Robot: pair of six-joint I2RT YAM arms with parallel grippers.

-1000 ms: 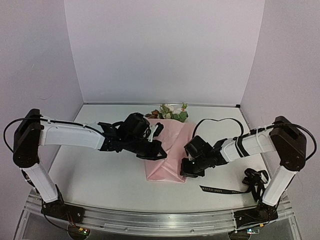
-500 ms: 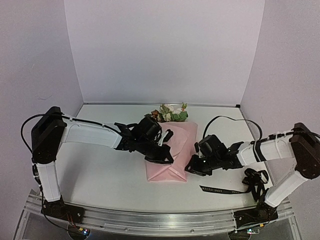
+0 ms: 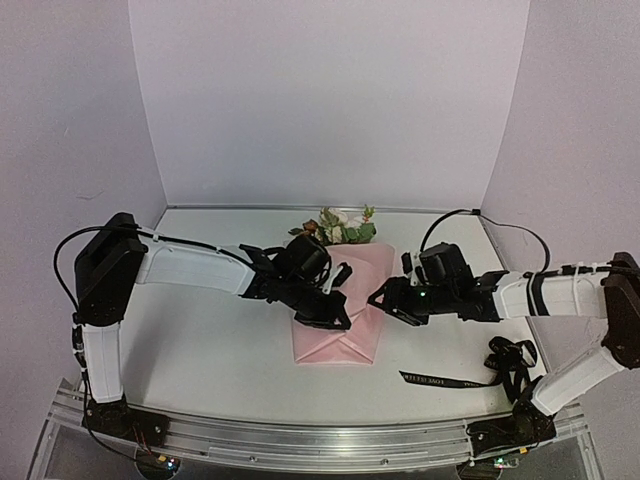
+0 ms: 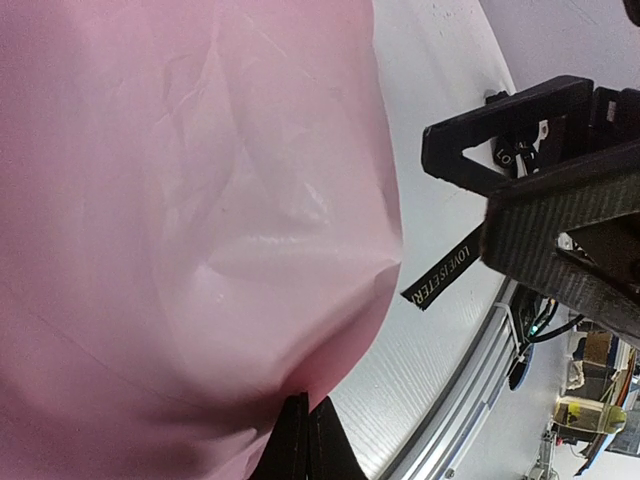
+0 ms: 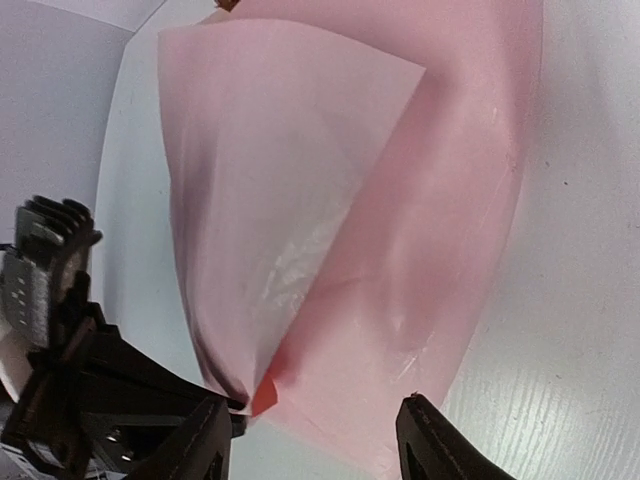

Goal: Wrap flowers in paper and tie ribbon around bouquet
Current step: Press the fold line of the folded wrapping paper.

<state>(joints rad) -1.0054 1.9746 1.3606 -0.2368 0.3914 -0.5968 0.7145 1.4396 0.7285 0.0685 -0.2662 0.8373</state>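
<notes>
I'm looking at a white counter [image 3: 200, 350] with a faint wood-grain texture, boxed in on three sides by plain panels. The far wall [image 3: 320, 100] is a pale lilac-white. The left wall [image 3: 70, 120] and right wall [image 3: 585, 120] are the same shade and angle outward toward the near side. A thin dark seam runs where the far wall meets the counter. Along the near edge lies a ribbed aluminium rail [image 3: 320, 440]. The light is soft and even, with only weak shadows on the counter. In the left wrist view, past the near edge, I can make out some blurred room clutter [image 4: 590, 415], too indistinct to name.
</notes>
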